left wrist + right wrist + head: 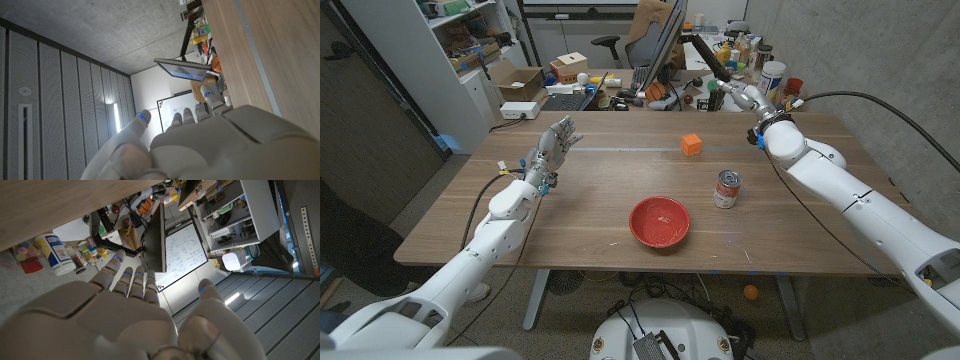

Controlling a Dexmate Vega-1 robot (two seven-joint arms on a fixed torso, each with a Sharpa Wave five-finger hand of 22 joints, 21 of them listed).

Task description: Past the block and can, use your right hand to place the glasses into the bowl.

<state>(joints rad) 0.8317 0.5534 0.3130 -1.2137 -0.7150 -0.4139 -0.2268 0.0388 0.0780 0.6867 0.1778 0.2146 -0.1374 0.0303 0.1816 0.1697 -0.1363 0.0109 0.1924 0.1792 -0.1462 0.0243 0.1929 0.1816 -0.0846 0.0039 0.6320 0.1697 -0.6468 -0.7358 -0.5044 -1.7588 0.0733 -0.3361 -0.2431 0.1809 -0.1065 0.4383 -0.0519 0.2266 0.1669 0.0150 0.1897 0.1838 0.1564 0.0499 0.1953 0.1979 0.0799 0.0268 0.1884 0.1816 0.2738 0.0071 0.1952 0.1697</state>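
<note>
From the head view we are seeing the red bowl [659, 221] sitting empty; both wrist views are showing our left hand [551, 146] and right hand [744, 97] released, fingers apart, holding nothing. We cannot find the glasses.

The bowl [659, 221] is sitting on the worktop [590, 190], near the front edge. The can [727, 188] is standing at 2 o'clock from the bowl, close by. The block [691, 144] is lying behind the can, at 11 o'clock from it and at 1 o'clock from the bowl.
</note>
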